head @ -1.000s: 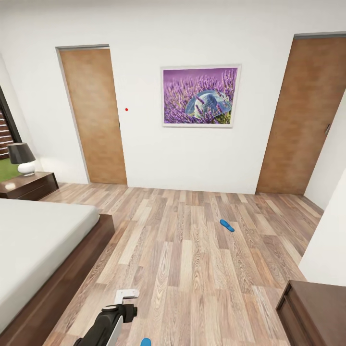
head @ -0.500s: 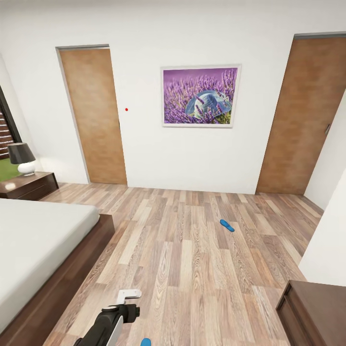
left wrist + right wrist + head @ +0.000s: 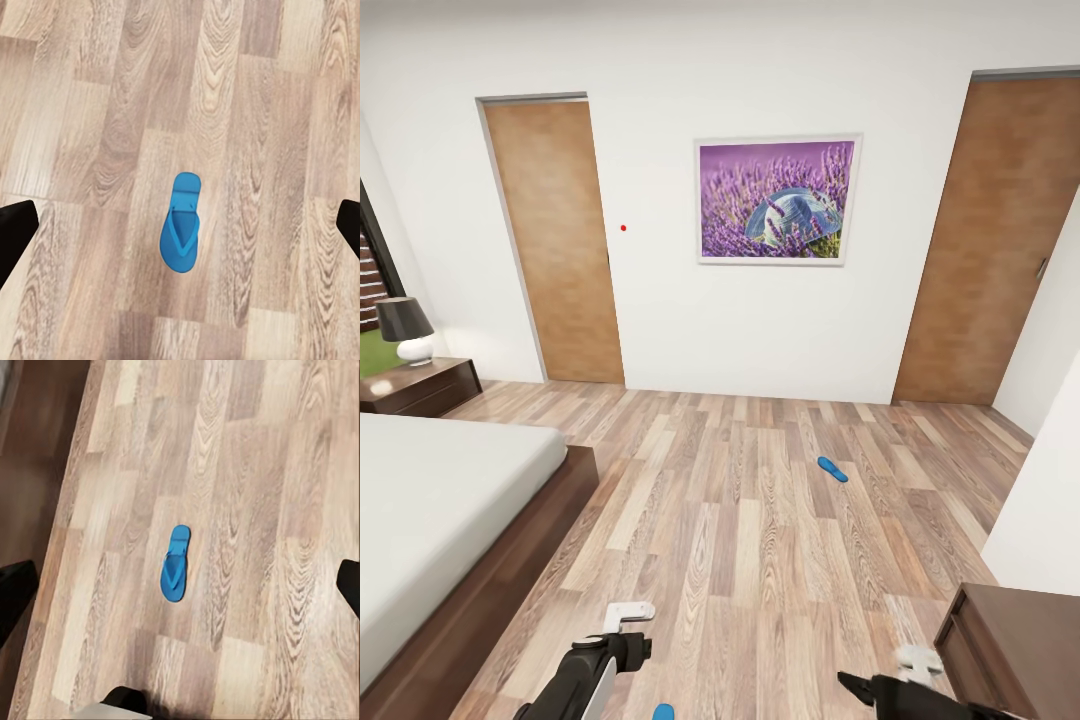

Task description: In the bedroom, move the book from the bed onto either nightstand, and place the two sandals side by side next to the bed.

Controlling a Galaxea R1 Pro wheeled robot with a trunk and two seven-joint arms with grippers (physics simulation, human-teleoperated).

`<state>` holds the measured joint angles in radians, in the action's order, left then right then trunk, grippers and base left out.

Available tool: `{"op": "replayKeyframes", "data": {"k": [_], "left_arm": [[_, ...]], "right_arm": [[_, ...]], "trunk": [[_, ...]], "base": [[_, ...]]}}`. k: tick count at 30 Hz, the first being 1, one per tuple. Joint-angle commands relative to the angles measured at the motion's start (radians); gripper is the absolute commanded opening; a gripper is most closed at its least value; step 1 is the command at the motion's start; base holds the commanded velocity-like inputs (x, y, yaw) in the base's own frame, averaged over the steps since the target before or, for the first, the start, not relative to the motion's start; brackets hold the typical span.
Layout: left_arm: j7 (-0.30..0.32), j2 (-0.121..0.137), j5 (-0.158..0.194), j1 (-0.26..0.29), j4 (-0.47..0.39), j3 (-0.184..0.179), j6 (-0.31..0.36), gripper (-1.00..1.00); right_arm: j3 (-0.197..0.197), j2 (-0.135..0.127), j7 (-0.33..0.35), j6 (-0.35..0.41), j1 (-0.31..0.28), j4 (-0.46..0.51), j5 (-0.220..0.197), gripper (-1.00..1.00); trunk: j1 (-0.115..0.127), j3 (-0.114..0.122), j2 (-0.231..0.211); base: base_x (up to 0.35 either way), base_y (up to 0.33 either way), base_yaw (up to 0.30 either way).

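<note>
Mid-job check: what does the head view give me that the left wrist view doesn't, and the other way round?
The head view adds the bed, a nightstand with a lamp, and the far sandal lying out on the floor, well apart from the bed. The left wrist view adds the near sandal whole, strap up, flat on the planks, between wide-apart fingertips. Both share that near sandal, cut off at the head view's bottom edge, and the wood floor.
</note>
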<state>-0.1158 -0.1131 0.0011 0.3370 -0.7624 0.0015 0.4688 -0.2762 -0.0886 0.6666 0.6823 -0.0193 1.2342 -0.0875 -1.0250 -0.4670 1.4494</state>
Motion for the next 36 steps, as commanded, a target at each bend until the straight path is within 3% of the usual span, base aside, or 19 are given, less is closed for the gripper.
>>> {"op": "replayKeyframes", "data": {"k": [1,4,17,24,28,36], "left_arm": [[-0.003,0.000,0.000,0.000,-0.002,0.000,0.006,1.00],[-0.003,0.000,0.000,0.001,-0.002,0.000,0.006,1.00],[-0.007,-0.001,0.001,0.000,-0.006,-0.004,0.011,1.00],[-0.010,0.000,0.001,0.000,-0.008,-0.005,0.013,1.00],[-0.010,0.000,0.000,0.000,-0.008,-0.005,0.014,1.00],[-0.010,0.000,0.002,0.000,-0.011,-0.006,0.016,1.00]], "right_arm": [[-0.037,0.000,-0.002,0.010,-0.001,0.011,-0.009,1.00],[-0.119,0.001,-0.004,0.009,-0.001,0.025,-0.009,1.00],[-0.147,0.000,-0.004,0.007,-0.001,0.029,-0.009,1.00],[-0.218,0.001,-0.004,0.010,-0.001,0.028,-0.013,1.00],[-0.243,0.001,-0.004,0.011,-0.001,0.027,-0.046,1.00],[-0.248,0.002,-0.003,0.012,-0.001,0.024,-0.085,1.00]], "trunk": [[0.000,-0.001,0.001],[0.000,-0.001,0.001],[-0.046,-0.039,0.085],[-0.073,-0.061,0.134],[-0.088,-0.073,0.162],[-0.119,-0.098,0.218]], "base": [[0.000,0.000,0.000],[0.000,0.000,0.000],[0.000,0.000,0.000],[0.000,0.000,0.000],[0.000,0.000,0.000],[0.000,0.000,0.000]]}}
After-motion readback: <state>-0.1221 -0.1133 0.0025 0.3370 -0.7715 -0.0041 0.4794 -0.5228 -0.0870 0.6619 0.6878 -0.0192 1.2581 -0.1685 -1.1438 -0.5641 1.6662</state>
